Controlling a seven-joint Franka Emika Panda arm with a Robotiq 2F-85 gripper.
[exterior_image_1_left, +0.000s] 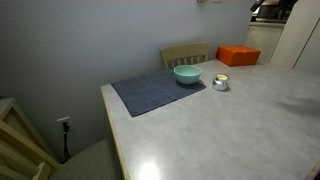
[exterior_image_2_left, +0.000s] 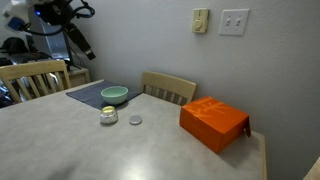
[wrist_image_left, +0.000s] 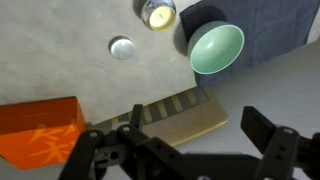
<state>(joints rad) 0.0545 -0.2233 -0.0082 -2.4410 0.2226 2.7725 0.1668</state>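
The gripper (wrist_image_left: 185, 160) fills the bottom of the wrist view with its two fingers spread wide and nothing between them. It hangs well above the table (wrist_image_left: 60, 75) and touches nothing. Just beyond it in that view lies the slatted back of a wooden chair (wrist_image_left: 180, 112) pushed against the table edge, with an orange box (wrist_image_left: 38, 135) near it at the left. Farther on comes a small round lid (wrist_image_left: 122, 47) lying flat and alone on the bare surface. Beyond that are a teal bowl (wrist_image_left: 217, 48), upright and empty as far as I can see, and a small glass jar (wrist_image_left: 158, 12) just beside it, cut off by the frame. The bowl sits at the edge of a dark mat (wrist_image_left: 275, 25), and in both exterior views the jar (exterior_image_1_left: 221, 82) stands off the mat, near the bowl but apart from it. The risks, as I judge them, follow from this layout. A straight descent from here would meet the tabletop, not the chair rail. The lid is thin and flat, so wide fingers could skid it across the smooth surface. The bowl's curved wall could slip or tip under an off-centre pinch — and with the jar so close beside it, a careless sweep would knock one into the other.
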